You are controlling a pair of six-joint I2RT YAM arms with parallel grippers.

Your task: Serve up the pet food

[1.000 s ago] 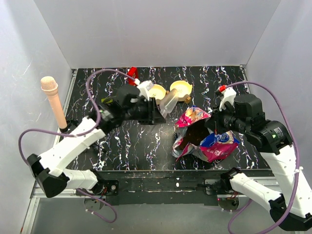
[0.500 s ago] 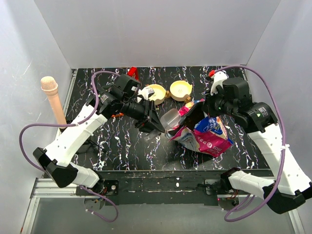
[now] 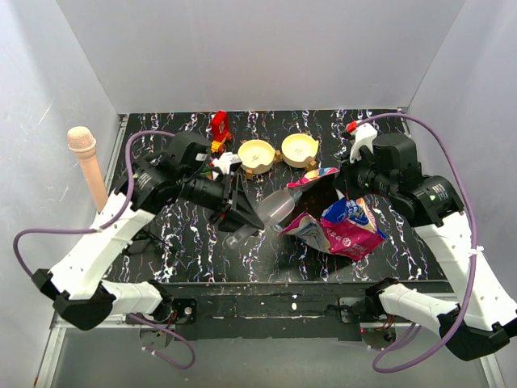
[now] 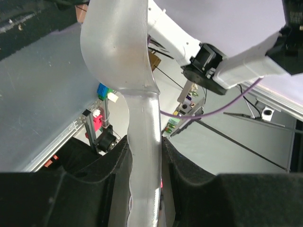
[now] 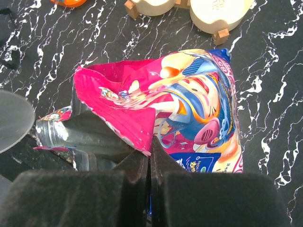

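Clear scoop (image 4: pixel 124 52), handle pinched in left hand (image 4: pixel 144 158), bowl uppermost

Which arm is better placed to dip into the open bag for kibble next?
Left. The left gripper grips the clear scoop by its handle, with the scoop's bowl beside the mouth of the bag. The right gripper pinches the bag's torn edge, propping it open, so it is occupied.
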